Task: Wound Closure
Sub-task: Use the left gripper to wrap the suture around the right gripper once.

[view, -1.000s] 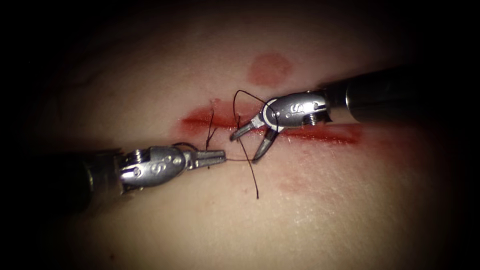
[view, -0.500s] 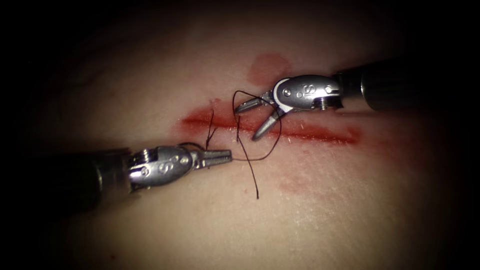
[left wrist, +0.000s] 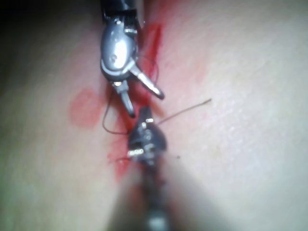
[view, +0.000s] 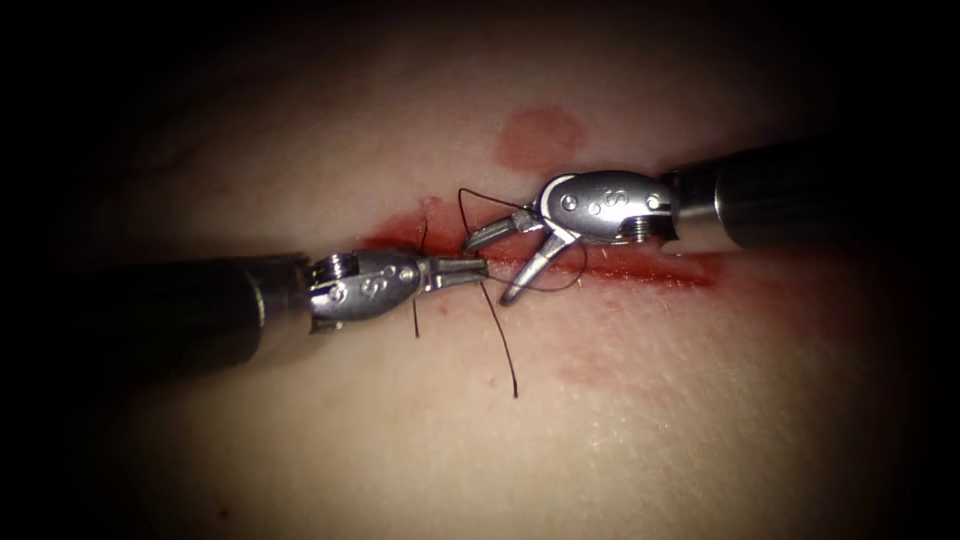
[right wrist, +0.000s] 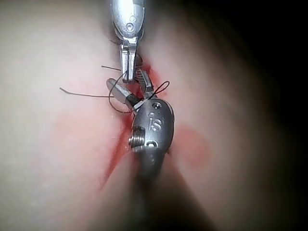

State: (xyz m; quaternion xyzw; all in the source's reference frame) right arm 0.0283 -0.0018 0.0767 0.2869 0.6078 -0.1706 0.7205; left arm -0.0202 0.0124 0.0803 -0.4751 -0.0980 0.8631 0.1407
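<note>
Across the cut (view: 640, 268), left tool (view: 478, 268) grips thread (view: 500, 335).

Two dark, cylindrical shafts are seen, each ended by a polished silver wrist housing. The left claw (view: 462, 270) is formed of slim grey metal jaws behind which small round rivets are set. On the housing of the right claw (view: 495, 265) a stamped "S" marking, pin heads, a threaded screw stub and a white rim are visible.
</note>
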